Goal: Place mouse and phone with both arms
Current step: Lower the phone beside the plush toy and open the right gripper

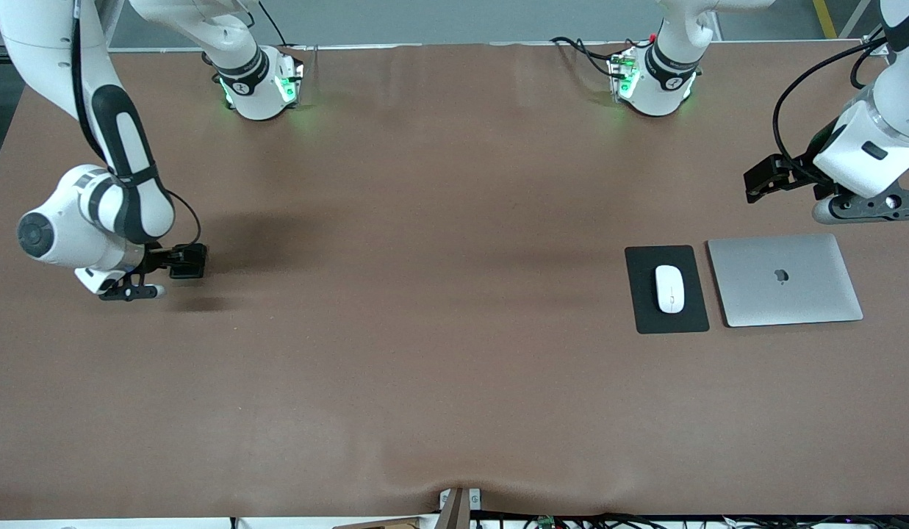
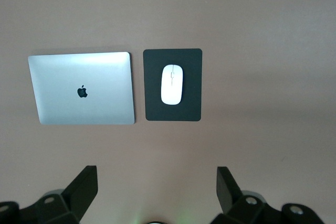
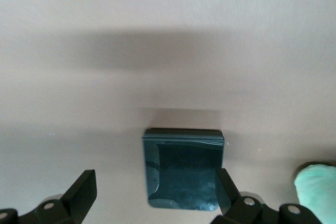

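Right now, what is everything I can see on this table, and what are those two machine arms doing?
mouse: one, white, lying on the mat, toward the left arm's end of the table.
mat: one, black, flat on the table beside the laptop.
laptop: one, silver, lid closed, beside the mat.
phone: one, black, glossy, lying on the table under the right gripper; seen only in the right wrist view.
table: one, brown.
cables: several, black, by the left arm's base.
left gripper: one, black, open, up in the air close to the laptop.
right gripper: one, black, open, over the phone at the right arm's end of the table.
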You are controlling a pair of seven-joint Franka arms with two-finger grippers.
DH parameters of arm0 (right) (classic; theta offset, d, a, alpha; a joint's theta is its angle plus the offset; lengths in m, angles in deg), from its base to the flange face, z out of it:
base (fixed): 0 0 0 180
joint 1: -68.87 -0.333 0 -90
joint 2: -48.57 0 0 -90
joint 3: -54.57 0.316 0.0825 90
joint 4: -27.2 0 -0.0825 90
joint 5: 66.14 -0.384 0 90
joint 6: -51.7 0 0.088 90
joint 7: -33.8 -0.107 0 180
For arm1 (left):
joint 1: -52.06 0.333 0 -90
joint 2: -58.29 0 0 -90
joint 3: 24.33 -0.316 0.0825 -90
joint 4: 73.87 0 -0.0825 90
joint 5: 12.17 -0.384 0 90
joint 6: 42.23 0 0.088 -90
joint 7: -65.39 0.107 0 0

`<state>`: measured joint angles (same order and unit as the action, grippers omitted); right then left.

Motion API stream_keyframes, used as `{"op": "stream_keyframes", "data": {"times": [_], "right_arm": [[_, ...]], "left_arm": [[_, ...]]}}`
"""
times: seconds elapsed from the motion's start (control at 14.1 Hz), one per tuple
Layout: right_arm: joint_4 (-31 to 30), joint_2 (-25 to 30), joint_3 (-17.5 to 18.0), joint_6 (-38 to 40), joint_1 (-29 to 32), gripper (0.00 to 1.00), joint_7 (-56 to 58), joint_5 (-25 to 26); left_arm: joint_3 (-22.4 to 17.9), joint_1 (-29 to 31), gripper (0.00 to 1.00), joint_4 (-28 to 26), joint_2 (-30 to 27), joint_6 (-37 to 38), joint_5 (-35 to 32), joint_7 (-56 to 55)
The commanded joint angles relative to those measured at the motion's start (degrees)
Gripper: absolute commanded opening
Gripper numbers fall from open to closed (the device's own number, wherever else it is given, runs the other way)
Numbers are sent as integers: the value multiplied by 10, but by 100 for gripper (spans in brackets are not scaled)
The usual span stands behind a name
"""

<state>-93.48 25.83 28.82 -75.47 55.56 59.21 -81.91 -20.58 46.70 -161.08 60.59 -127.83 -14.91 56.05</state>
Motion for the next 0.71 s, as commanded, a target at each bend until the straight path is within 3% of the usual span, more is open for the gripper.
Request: {"op": "stream_keyframes", "data": {"times": [0.0, 0.43, 0.64], "right_arm": [[30, 22, 5, 34, 11, 100, 3, 1], [233, 22, -4, 236, 26, 100, 5, 9], [343, 19, -4, 341, 36, 100, 2, 36]], "left_arm": [[-1, 6, 100, 2, -25, 3, 8, -4], [-8, 28, 100, 27, -63, 23, 3, 5], [-9, 40, 100, 40, -62, 25, 1, 5]]}}
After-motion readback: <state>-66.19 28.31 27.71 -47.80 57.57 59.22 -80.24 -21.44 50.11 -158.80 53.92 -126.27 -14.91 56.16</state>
